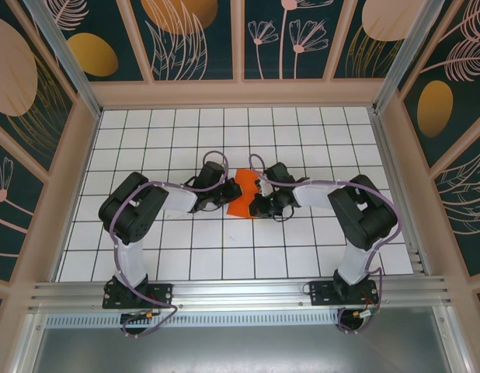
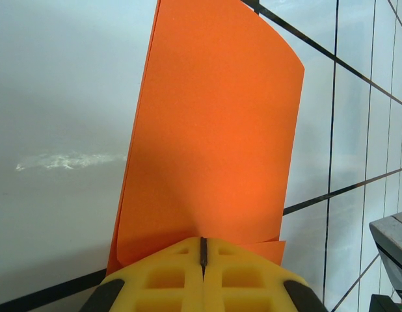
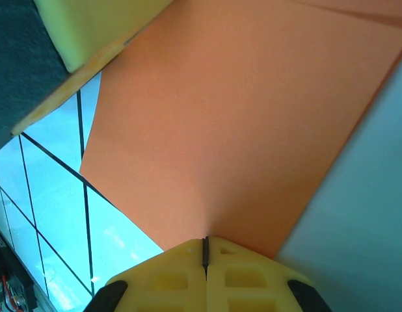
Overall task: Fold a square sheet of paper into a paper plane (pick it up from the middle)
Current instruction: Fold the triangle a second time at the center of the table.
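The square sheet of paper (image 1: 243, 194), bright orange, lies between my two grippers on the middle of the white grid table. It is bent over on itself, and two layers show at its lower edge (image 2: 214, 130). My left gripper (image 1: 227, 191) is shut on its left edge, the yellow jaws pressed together on the paper (image 2: 203, 242). My right gripper (image 1: 261, 199) is shut on the opposite edge (image 3: 205, 242), with the sheet (image 3: 240, 117) spreading away from it. A paper plane is out of view.
The white grid table (image 1: 302, 140) is walled by a pale wooden frame (image 1: 240, 93) with patterned panels. An aluminium rail (image 1: 240, 291) carries both arm bases at the near edge. The left gripper's yellow finger (image 3: 90, 32) shows close in the right wrist view.
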